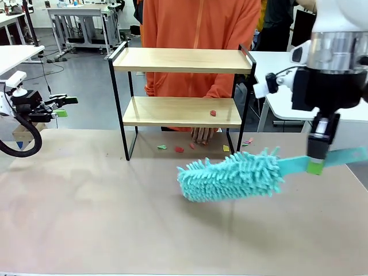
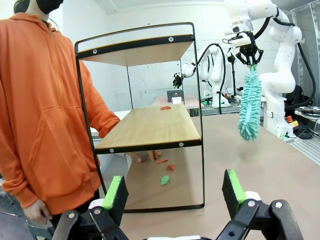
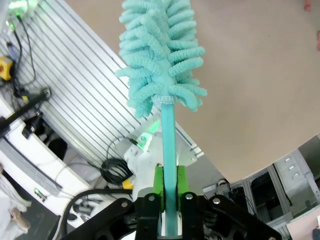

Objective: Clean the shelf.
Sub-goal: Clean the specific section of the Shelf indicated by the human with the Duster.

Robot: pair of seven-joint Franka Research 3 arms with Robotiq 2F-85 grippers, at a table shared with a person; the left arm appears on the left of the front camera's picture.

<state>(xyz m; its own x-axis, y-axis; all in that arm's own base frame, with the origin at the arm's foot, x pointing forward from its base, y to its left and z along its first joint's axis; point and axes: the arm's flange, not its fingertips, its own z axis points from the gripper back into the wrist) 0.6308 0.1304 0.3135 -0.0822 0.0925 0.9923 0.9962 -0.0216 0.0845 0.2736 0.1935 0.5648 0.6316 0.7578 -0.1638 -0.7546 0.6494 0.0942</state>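
Note:
The shelf (image 1: 181, 60) stands at the table's far side, two light wooden boards in a black frame; a red scrap (image 1: 213, 113) lies on its lower board. In the left wrist view the shelf (image 2: 150, 125) is straight ahead. My right gripper (image 1: 315, 166) is shut on the handle of a teal fluffy duster (image 1: 230, 176), held above the table in front of the shelf. The right wrist view shows the duster (image 3: 160, 55) handle pinched between the green pads (image 3: 158, 181). My left gripper (image 1: 62, 107) hangs open at the far left, its fingers (image 2: 116, 194) spread wide.
Small red, green and yellow scraps (image 1: 179, 149) lie on the table under the shelf. A person in an orange hoodie (image 1: 198, 26) stands behind it, one hand (image 1: 202, 135) resting on the table beneath the lower board. White tables stand beyond.

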